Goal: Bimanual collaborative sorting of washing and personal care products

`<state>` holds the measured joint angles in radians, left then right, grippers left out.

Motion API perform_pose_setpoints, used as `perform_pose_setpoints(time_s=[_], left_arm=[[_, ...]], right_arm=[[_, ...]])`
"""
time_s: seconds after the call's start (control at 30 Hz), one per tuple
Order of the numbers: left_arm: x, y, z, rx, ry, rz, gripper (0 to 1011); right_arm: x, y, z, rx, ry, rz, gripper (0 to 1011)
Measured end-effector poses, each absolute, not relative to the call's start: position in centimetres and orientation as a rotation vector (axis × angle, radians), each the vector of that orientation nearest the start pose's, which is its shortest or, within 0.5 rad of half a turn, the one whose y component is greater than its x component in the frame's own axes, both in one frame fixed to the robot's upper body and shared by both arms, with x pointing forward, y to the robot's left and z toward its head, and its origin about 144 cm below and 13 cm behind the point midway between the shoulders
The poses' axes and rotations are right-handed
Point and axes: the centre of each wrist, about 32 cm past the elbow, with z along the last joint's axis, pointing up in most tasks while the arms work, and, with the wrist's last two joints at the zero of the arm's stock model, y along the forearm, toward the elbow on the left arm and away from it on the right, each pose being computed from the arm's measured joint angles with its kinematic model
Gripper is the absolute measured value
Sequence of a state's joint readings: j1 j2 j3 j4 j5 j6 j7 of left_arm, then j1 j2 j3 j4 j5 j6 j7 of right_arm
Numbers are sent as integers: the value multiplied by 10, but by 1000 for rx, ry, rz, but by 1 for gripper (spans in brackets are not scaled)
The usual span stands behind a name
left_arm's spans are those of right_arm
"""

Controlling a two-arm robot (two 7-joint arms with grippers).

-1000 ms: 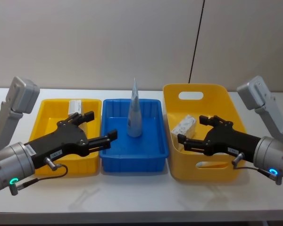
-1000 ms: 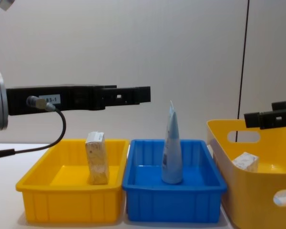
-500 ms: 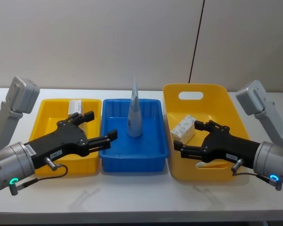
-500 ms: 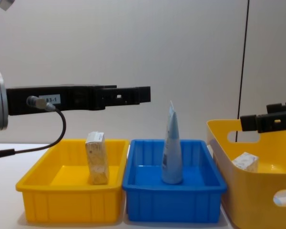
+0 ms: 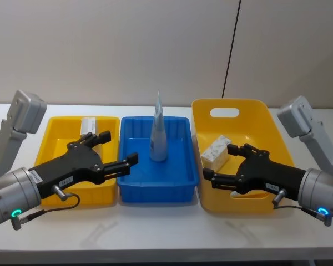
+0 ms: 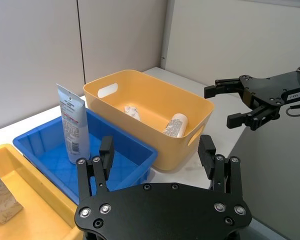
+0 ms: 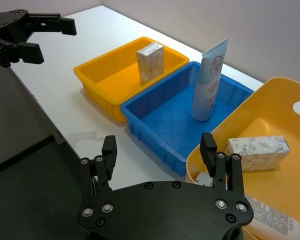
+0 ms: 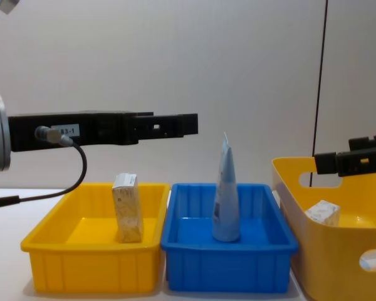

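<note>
Left gripper [image 5: 115, 149], fingers spread wide, hovers over the yellow tray [image 5: 55, 145]. Right gripper [image 5: 220, 162], likewise wide, hovers at the basket's [image 5: 250, 108] seven o'clock corner, above a carton [image 5: 216, 150].

A small white label on the left arm [image 8: 66, 130] is showing characters that look like "83-1", with the first part hidden. The print on the pouch [image 6: 72, 125] is too small for reading.

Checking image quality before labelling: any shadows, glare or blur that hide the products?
Head view: soft gripper shadows on the white table, no glare, pouch sharp. Chest view: left gripper looms large and dark, carton below it clear. Right wrist view: carton in the basket crisp.
</note>
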<state>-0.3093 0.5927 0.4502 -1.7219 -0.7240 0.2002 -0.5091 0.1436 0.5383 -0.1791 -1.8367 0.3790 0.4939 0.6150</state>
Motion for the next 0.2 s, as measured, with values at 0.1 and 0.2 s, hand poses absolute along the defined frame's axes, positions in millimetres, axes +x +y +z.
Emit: perform_pose_setpoints(time_s=[0.1, 0.2], left_arm=[[499, 250, 1255, -13, 67, 588, 1001], [499, 250, 1255, -13, 67, 588, 1001]], right_arm=[[473, -289, 1270, -282, 70, -726, 1000], [473, -289, 1270, -282, 70, -725, 1000]])
